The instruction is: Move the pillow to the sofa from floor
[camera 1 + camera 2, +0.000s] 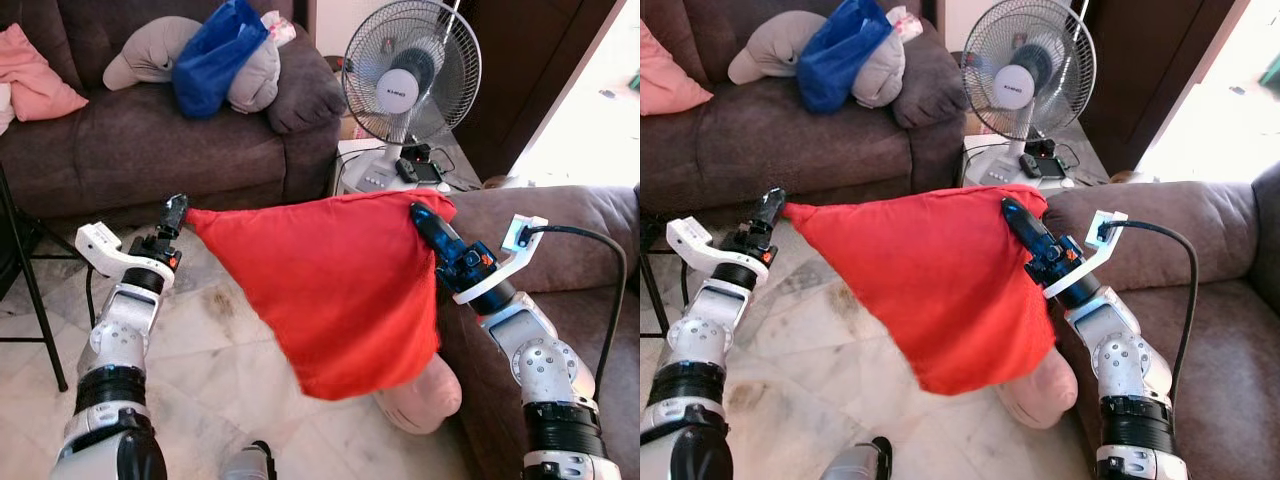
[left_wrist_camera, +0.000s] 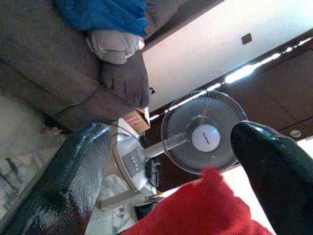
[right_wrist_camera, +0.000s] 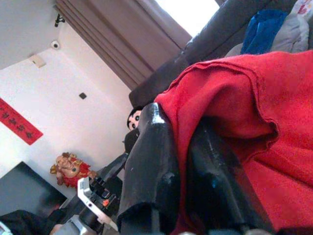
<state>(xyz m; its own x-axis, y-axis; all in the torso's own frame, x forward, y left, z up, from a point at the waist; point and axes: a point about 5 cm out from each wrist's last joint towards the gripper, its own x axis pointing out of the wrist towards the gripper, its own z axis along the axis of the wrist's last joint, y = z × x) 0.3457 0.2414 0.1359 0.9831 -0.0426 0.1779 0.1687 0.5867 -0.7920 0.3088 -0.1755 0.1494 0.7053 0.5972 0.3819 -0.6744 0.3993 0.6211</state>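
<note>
The right gripper [image 1: 1012,212] has its 2 fingers [image 3: 151,166] clamped on one upper corner of the red pillow [image 1: 335,290], the cloth bunched between them. The left gripper [image 1: 176,212] meets the opposite corner, but in the left wrist view its 2 fingers [image 2: 73,181] stand apart with the red corner between them, so that side looks loose or barely pinched. The pillow hangs stretched between both arms, clear of the tiled floor [image 1: 220,330], its lower tip dangling over a pink cushion [image 1: 425,395] lying on the floor just beside the sofa [image 1: 1210,330] on the right. Behind it stand a fan [image 1: 410,75] and a second sofa [image 1: 150,150] with grey cushions and a blue bag [image 1: 215,55]. The lift looks done; the carry is in hand. Next, the pillow needs swinging over a sofa seat and lowering before release.
</note>
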